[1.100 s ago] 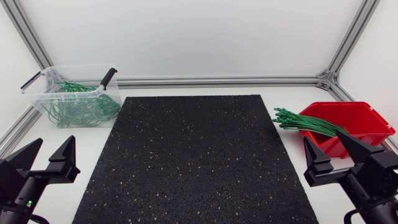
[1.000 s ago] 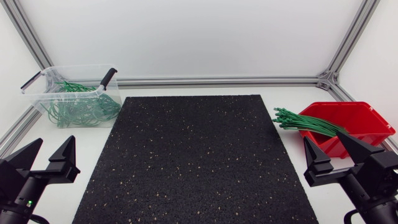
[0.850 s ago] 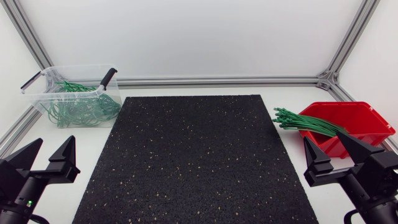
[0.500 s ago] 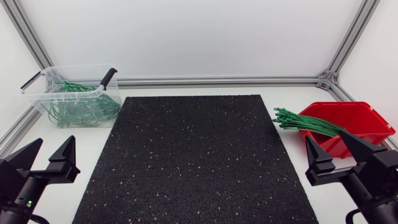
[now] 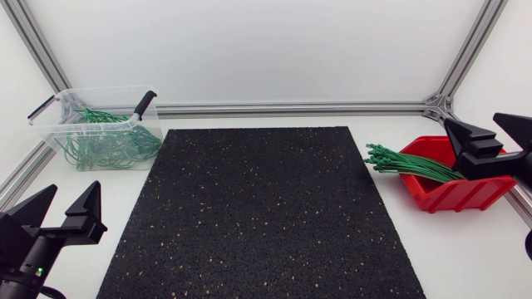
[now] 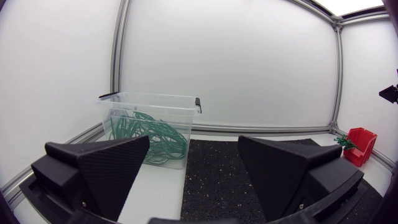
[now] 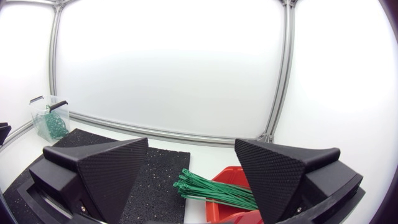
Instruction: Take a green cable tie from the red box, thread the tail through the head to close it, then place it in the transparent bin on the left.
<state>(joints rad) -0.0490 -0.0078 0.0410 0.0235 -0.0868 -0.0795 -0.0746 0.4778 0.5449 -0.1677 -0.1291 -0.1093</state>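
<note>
Left jaws wide open, holding nothing, raised over the near-left corner of the bench (image 5: 465,249), just beside the black mat (image 5: 262,212). Right jaws also wide open, nothing between them, hovering over the red box (image 5: 461,193) at the bench's right side. Bundle of green ties (image 5: 407,164) lies in the box, ends sticking out past its rim toward the mat. Clear bin (image 5: 91,90) at far left holds a tangle of looped ties (image 5: 104,148).

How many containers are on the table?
2. The clear bin sits at the far left, beside the mat; the red box sits at the right, green ties sticking out of it.
</note>
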